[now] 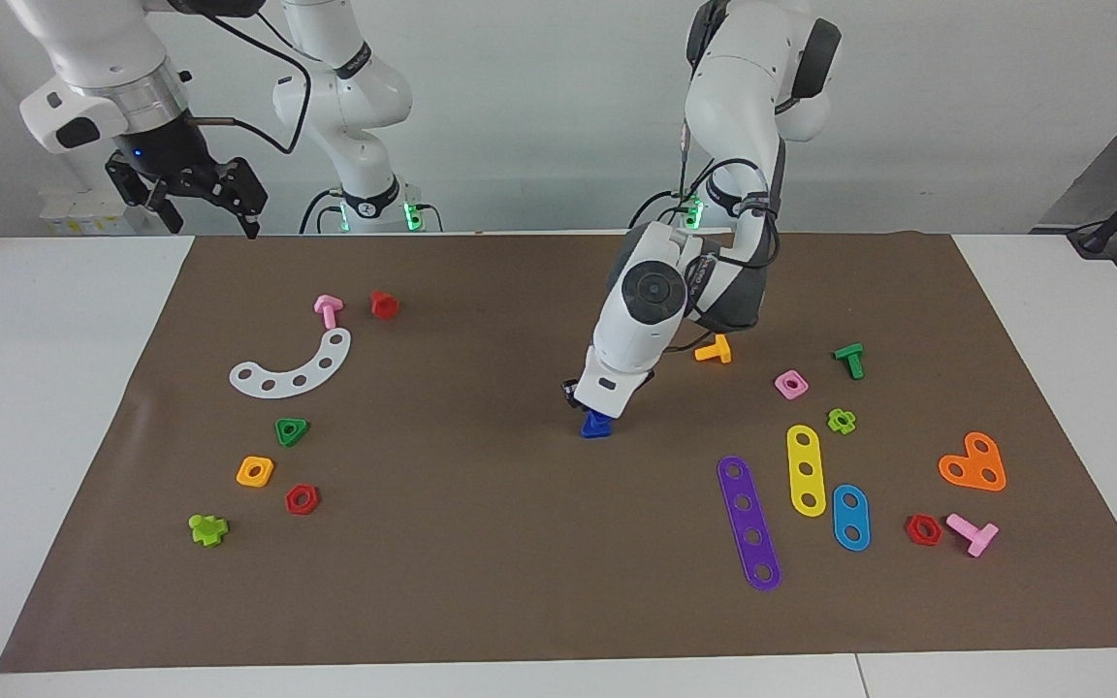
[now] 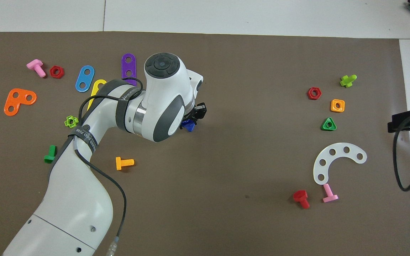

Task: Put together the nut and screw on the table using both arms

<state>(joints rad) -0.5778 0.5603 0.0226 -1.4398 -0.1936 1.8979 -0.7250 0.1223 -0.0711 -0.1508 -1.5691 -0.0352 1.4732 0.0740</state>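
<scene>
Brown mat (image 1: pixel 481 543) lies open around the screw (image 1: pixel 596 426). Left gripper (image 1: pixel 590 405), bent down, seemingly clamps it; right gripper (image 1: pixel 198 199), fingers apart, waits at 10 o'clock.

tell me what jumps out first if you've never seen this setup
The left arm bends low over the middle of the brown mat, its left hand down at the dark-blue screw. The right hand waits raised, by the middle of the mat's side edge at the right arm's end. Bright toy pieces lie in clusters toward both ends.
</scene>
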